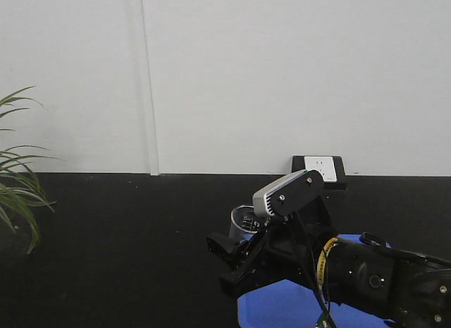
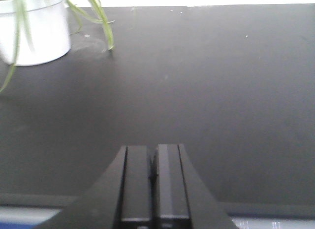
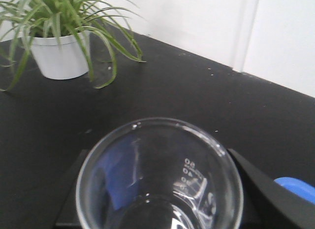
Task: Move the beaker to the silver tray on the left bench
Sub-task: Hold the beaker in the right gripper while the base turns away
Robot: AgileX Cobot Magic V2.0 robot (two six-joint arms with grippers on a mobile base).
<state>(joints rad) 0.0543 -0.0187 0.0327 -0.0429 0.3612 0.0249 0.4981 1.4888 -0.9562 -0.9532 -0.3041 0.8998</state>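
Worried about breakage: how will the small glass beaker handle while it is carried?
Likely fragile: the beaker looks like thin clear glass. Probably slippery too, its smooth wall between hard black fingers. It looks empty, so probably light.

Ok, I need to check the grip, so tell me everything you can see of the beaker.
The beaker is small, clear glass, cylindrical, with a rolled rim and faint printed graduations on its wall. It looks empty and upright, mouth toward the wrist camera. The right claw's fingers flank it on both sides, seemingly clamping it, over the black bench by a blue tray.
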